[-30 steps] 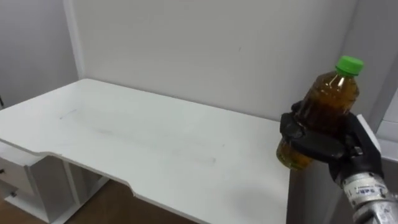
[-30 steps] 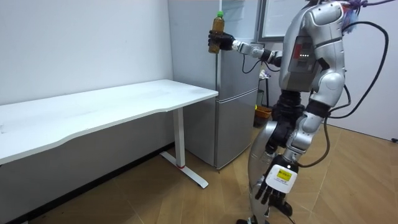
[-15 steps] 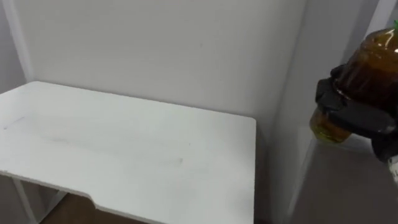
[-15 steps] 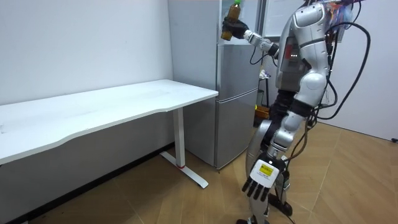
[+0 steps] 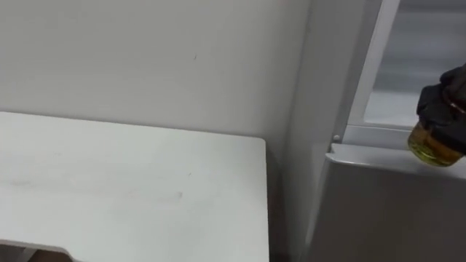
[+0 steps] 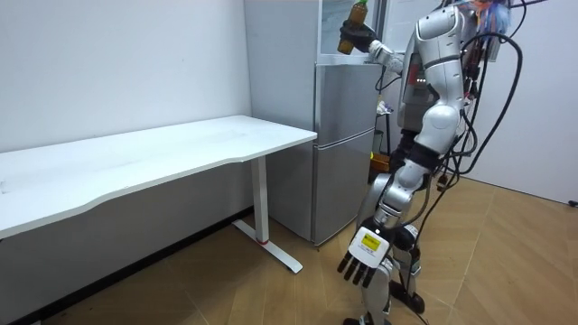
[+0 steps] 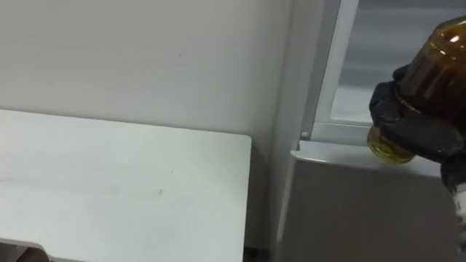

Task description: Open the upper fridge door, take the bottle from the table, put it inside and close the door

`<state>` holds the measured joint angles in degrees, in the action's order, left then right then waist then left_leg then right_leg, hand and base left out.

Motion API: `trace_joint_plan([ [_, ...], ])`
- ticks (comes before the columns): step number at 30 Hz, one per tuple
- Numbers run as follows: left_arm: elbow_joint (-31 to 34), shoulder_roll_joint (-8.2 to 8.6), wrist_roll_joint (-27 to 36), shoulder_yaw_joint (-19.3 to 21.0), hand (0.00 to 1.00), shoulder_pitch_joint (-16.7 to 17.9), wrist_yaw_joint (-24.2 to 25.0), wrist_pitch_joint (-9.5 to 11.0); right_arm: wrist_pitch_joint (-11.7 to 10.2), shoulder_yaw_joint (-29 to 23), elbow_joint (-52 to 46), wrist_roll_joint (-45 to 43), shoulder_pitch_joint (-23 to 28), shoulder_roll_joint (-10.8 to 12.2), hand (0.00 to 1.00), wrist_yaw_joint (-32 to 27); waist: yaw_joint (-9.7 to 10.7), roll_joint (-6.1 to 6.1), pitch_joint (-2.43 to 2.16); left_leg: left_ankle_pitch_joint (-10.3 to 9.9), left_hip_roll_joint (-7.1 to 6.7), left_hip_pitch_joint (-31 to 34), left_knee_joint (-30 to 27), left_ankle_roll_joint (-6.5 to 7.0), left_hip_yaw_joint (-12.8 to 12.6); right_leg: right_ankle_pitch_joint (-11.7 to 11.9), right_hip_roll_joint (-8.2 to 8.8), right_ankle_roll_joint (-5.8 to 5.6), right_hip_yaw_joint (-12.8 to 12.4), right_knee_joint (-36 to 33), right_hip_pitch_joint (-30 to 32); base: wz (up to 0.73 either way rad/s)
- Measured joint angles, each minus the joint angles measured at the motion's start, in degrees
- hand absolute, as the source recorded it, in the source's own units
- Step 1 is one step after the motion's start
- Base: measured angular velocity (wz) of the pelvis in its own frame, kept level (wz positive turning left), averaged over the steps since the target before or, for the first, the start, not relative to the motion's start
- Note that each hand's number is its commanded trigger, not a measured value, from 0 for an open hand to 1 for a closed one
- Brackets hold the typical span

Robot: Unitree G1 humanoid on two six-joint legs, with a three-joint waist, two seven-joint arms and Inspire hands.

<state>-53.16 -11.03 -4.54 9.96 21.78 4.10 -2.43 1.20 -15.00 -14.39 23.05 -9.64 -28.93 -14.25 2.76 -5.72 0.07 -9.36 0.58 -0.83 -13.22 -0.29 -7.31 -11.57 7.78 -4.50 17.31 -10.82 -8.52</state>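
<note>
My right hand (image 7: 409, 125) is shut on an amber bottle (image 7: 440, 62), gripping its lower half; a little of the yellow base shows below the fingers. I hold it upright at the front of the upper fridge compartment (image 7: 378, 58), just above the top edge of the grey lower door (image 7: 364, 207). The left eye view has the hand (image 5: 444, 102) and the bottle's base (image 5: 435, 148) at its right edge. From the room view the bottle (image 6: 358, 13), green cap up, is raised in that hand (image 6: 350, 39) at the fridge (image 6: 343, 135). My left hand (image 6: 363, 266) hangs low by my leg, fingers straight.
A white table (image 5: 109, 182) stands against the wall to the left of the fridge, its right end close to the fridge's side (image 5: 309, 131). In the room view the table (image 6: 163, 149) runs to the left over a wooden floor (image 6: 271, 289).
I have turned right from the table toward the fridge, so the eye views have shifted. My right hand has carried the bottle up and across to the upper fridge opening.
</note>
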Motion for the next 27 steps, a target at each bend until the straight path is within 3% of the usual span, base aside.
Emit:
trace_joint_plan([
  [10, -0.4, -0.24, -0.1, 0.0, 0.0, 0.7, -0.1, 0.1, 0.0, 0.0, 3.8, 1.7, 0.9, -0.1, 1.0, -0.7, -1.6, -0.21, 0.25, 0.0, 0.17, -0.7, 0.5, -0.05, -0.1, 0.1, -0.15, 0.1, 0.0, 0.0, -0.6, 0.0],
  [14, -0.5, -0.92, -0.1, 0.5, 0.0, 0.7, -0.1, 0.1, 0.4, -0.3, 12.4, 1.9, 0.0, -2.2, 1.0, -1.7, -3.5, -1.01, 0.39, 0.0, 0.16, -0.5, 0.4, -0.05, -0.1, 0.1, -0.12, 0.1, 0.0, -0.1, -0.4, 0.0],
  [18, -0.7, -0.92, -0.1, 2.0, 0.0, 1.6, 0.1, -0.1, 0.4, -0.4, 15.8, 2.2, -4.9, -2.9, 1.0, -3.9, -4.2, -1.01, 0.36, -0.1, 0.17, -0.4, 0.3, -0.08, -0.1, 0.1, -0.14, 0.1, 0.1, 0.0, -0.1, 0.0],
  [27, -0.9, -0.85, 0.1, 2.4, 0.0, 3.9, 0.0, -0.2, 1.3, 0.0, 25.0, 3.7, -10.0, -3.1, 1.0, -8.7, -5.2, -1.44, 0.14, -0.1, 0.12, 0.3, -0.2, -0.11, 0.9, 0.1, -0.07, 0.1, 2.5, 0.0, -0.2, 0.06],
])
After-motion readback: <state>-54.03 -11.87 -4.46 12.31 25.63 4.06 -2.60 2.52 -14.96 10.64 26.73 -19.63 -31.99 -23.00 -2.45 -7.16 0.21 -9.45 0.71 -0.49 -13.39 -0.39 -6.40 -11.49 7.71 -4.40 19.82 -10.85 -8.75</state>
